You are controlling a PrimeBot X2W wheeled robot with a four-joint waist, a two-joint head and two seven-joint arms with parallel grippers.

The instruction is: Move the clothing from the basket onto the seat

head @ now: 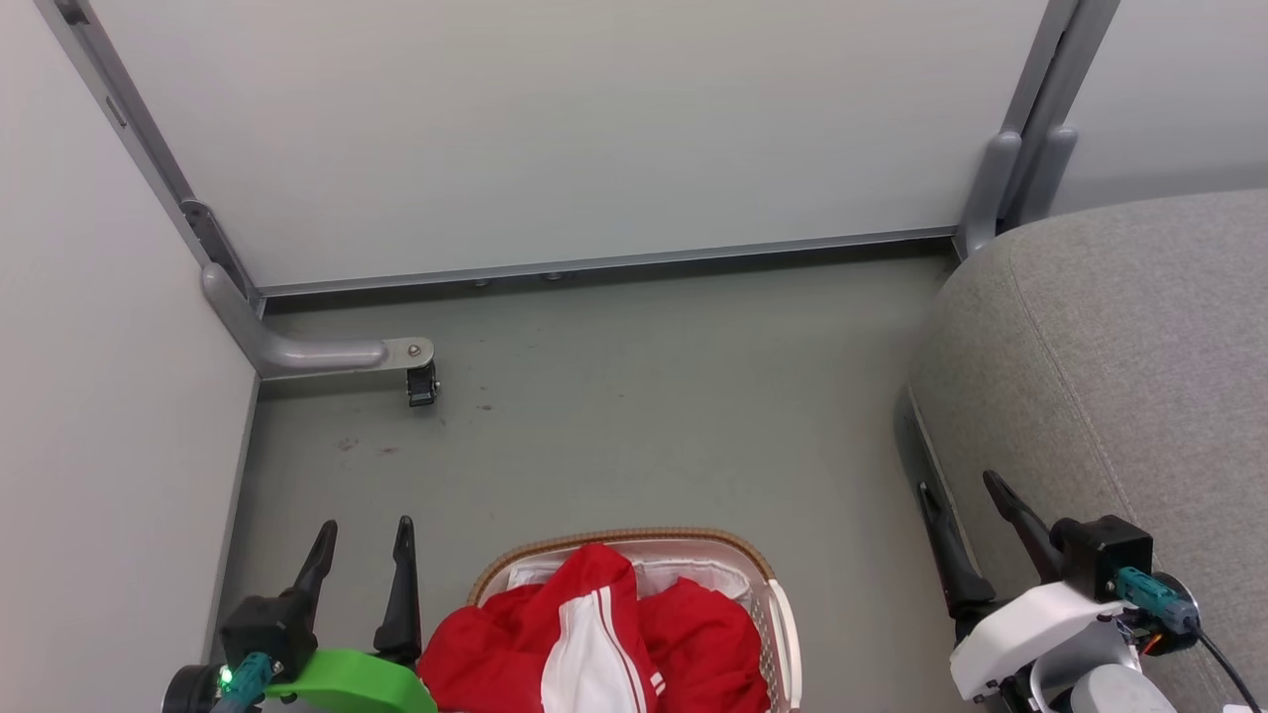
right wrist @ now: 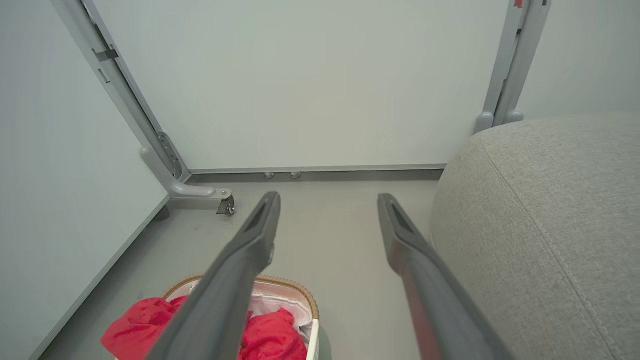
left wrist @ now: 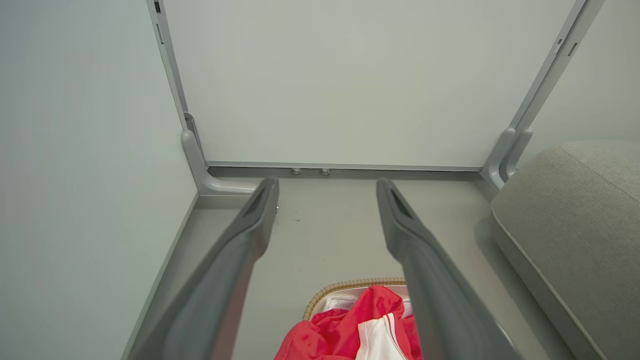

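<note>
Red clothing (head: 684,634) with white stripes is heaped in the white basket (head: 624,541), which stands on the floor at the bottom centre of the head view. The grey seat (head: 1129,347) rises at the right. My left gripper (head: 365,530) is open just left of the basket, empty. Beside the seat's front edge my right gripper (head: 956,482) is open too, holding nothing. The left wrist view shows the clothing (left wrist: 345,325), the basket (left wrist: 345,286) rim and the seat (left wrist: 575,215). Clothing (right wrist: 272,340), basket (right wrist: 295,292) and seat (right wrist: 545,210) also appear in the right wrist view.
Pale partition panels (head: 575,129) close off the back and the left side. A grey panel foot with a small caster (head: 421,381) juts onto the floor at the back left. Bare grey floor (head: 693,416) lies between basket, panels and seat.
</note>
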